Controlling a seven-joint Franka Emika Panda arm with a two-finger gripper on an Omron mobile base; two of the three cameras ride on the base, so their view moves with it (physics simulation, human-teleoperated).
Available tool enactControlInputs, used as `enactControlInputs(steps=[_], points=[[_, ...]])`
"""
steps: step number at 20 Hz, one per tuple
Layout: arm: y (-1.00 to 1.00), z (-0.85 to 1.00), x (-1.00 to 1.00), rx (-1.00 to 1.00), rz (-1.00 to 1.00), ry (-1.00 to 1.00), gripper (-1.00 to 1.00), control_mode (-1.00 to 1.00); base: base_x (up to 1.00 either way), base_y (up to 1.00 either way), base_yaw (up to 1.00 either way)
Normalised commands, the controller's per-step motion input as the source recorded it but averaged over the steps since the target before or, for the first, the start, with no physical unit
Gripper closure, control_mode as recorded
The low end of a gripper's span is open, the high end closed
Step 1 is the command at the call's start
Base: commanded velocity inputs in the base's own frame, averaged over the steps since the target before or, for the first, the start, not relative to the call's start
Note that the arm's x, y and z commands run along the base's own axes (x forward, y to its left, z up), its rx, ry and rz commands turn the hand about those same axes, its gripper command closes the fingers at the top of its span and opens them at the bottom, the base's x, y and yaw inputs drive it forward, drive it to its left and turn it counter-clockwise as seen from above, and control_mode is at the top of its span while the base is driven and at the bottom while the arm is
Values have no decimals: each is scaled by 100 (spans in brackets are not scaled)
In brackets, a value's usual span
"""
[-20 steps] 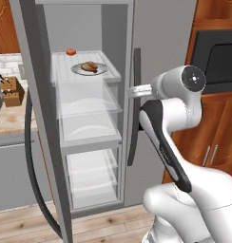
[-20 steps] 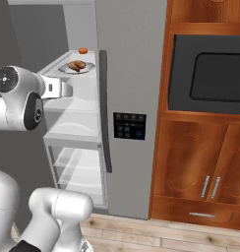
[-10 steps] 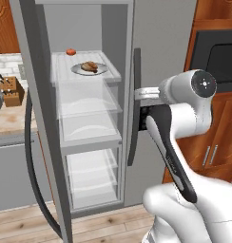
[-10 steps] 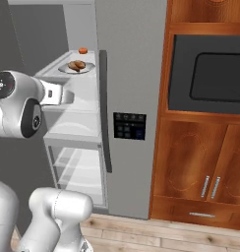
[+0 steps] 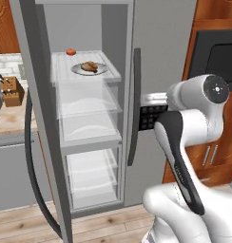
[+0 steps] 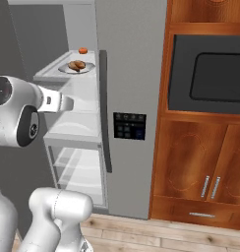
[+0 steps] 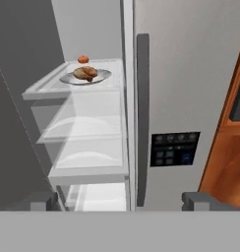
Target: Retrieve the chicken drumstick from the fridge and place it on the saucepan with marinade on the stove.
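Note:
The chicken drumstick (image 5: pixel 90 66) (image 6: pixel 76 65) (image 7: pixel 85 73) is a golden-brown lump lying on a grey plate (image 5: pixel 103 70) on the top shelf of the fridge (image 5: pixel 160 42), whose left door (image 5: pixel 37 118) stands wide open. My gripper (image 7: pixel 122 202) is open and holds nothing, its two tips far apart. It hangs in front of the fridge at about middle-shelf height, well short of the shelves, facing the edge of the shut right door. The drumstick is up and to the left of it. The saucepan and the stove are out of view.
A small red-orange round item (image 5: pixel 71 51) sits behind the plate. Clear drawers (image 5: pixel 89 109) fill the lower shelves. The right door carries a long dark handle (image 5: pixel 134 104) and a control panel (image 6: pixel 129 125). Wooden cabinets with a built-in oven (image 6: pixel 210 74) stand right; a knife block (image 5: pixel 12 90) stands left.
The arm has swung back and to the right in the left base view, drawing the hand slightly lower and away from the shelves. The gripper stays open; the fridge contents have not moved.

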Motion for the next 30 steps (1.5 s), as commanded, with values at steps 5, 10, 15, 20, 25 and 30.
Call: enactControlInputs(steps=[5,10,15,20,25,30], points=[[0,0,-41,0,0,7,-100,-100,0,0,0],[1,-3,-48,0,0,15,-100,-100,0,0,0],[4,-3,-33,0,0,17,-100,-100,0,0,0],[0,-3,-26,0,0,12,-100,-100,0,0,0],[0,-13,-32,0,0,5,-100,-100,0,0,0],[0,-5,-16,0,0,2,-100,-100,0,0,0]])
